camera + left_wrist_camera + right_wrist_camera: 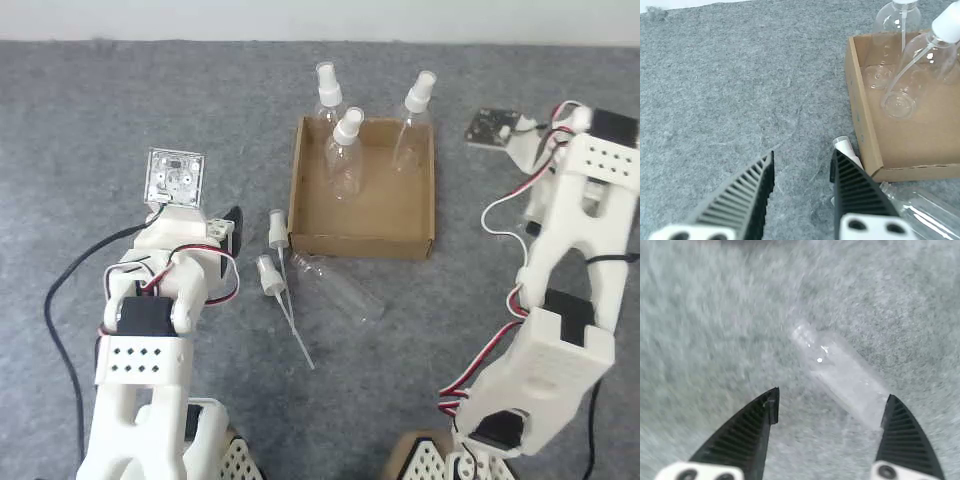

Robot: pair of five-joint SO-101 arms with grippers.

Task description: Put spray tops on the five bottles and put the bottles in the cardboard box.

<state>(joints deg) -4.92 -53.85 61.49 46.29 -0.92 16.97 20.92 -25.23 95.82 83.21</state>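
The right hand (pixel 832 394) looks out on a smeared view, its fingers spread wide and empty, with a clear bottle (pixel 840 372) lying beyond them, faint against the felt. Whether that is the capless bottle (pixel 340 287) lying before the cardboard box (pixel 362 243) cannot be told. Grey felt covers the counter (pixel 120 100), with a pale strip of wall at its far edge; three capped bottles (pixel 346 152) stand in the box, two loose spray tops (pixel 277 228) lie just beside it, and the left hand (pixel 803 156), half open and empty, hovers near one.
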